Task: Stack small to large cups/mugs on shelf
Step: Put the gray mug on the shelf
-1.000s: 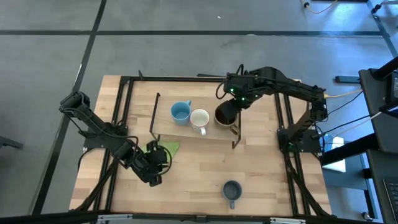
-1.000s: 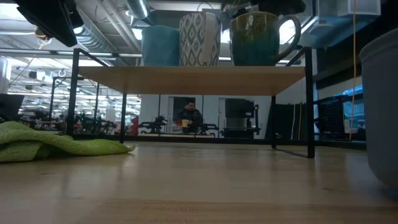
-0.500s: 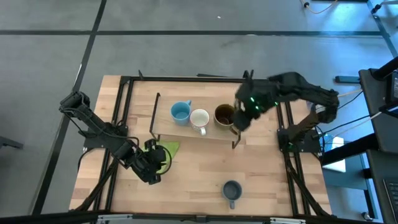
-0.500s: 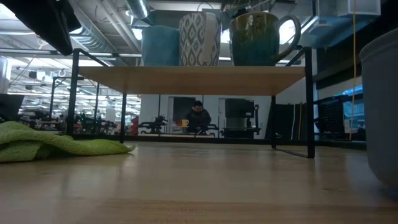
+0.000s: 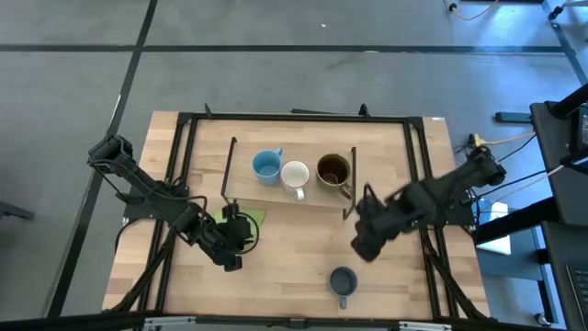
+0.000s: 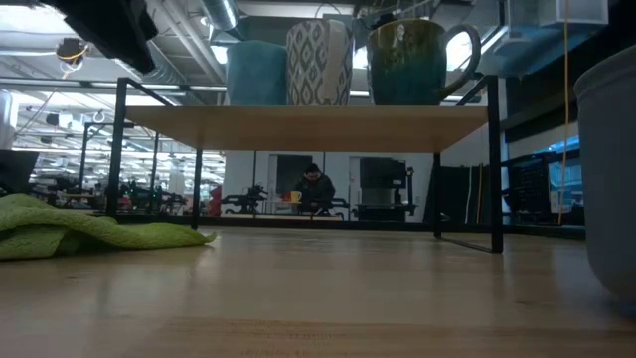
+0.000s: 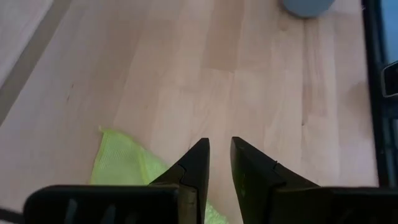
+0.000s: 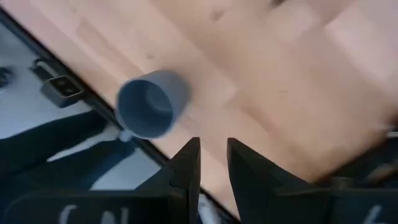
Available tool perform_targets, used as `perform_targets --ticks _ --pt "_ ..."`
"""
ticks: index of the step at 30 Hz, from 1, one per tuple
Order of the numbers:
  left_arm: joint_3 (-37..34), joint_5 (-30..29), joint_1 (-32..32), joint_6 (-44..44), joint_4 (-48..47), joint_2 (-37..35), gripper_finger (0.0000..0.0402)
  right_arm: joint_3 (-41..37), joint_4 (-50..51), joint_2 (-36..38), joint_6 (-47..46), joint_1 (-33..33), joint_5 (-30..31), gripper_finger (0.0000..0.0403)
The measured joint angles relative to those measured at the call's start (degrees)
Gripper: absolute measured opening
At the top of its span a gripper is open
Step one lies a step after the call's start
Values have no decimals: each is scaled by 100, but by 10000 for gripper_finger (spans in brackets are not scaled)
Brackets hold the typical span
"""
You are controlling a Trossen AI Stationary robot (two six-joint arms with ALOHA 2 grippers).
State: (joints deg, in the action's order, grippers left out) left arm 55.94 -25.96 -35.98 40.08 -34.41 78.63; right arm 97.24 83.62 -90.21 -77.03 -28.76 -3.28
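The table (image 5: 303, 253) is a pale wood top with a black frame round its edges. On it stands the shelf (image 5: 276, 195), a low light-wood board on thin black wire ends, set toward the far half of the table.

The right arm (image 5: 441, 193) reaches in from the right edge and hangs over bare wood between the shelf and the near edge. The right gripper (image 5: 365, 241) is above the table with its fingers (image 8: 186, 165) parted only by a narrow gap and nothing between them. The left arm (image 5: 147, 193) stretches from the left edge, and the left gripper (image 5: 230, 248) hovers low just beside the green cloth (image 5: 241, 221), fingers (image 7: 198, 158) likewise a slit apart and empty.

The cloth lies crumpled on the table near the shelf's left end.

Three mugs stand in a row on the shelf. The brown mug (image 5: 333, 171), the largest, sits at the right end with its handle toward the near right. The white mug (image 5: 295, 175) is in the middle, touching or nearly touching the light blue mug (image 5: 266, 165) at the left.

The grey-blue mug (image 5: 343, 281) stands alone on the table near the front edge, upright, well apart from the shelf and just beyond the right gripper.
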Motion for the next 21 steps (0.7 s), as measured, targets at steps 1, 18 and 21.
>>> perform_targets --ticks 1,18,21 --pt "0 1 -9 -12 39 0 61 -204 -317 0 -156 -112 -25 81" --pt "0 16 -482 174 45 0 61 -3016 -3872 -4 -2218 -1114 513 81" --pt "0 16 -493 184 38 0 61 -3313 -4450 -4 -2371 -1167 515 81"
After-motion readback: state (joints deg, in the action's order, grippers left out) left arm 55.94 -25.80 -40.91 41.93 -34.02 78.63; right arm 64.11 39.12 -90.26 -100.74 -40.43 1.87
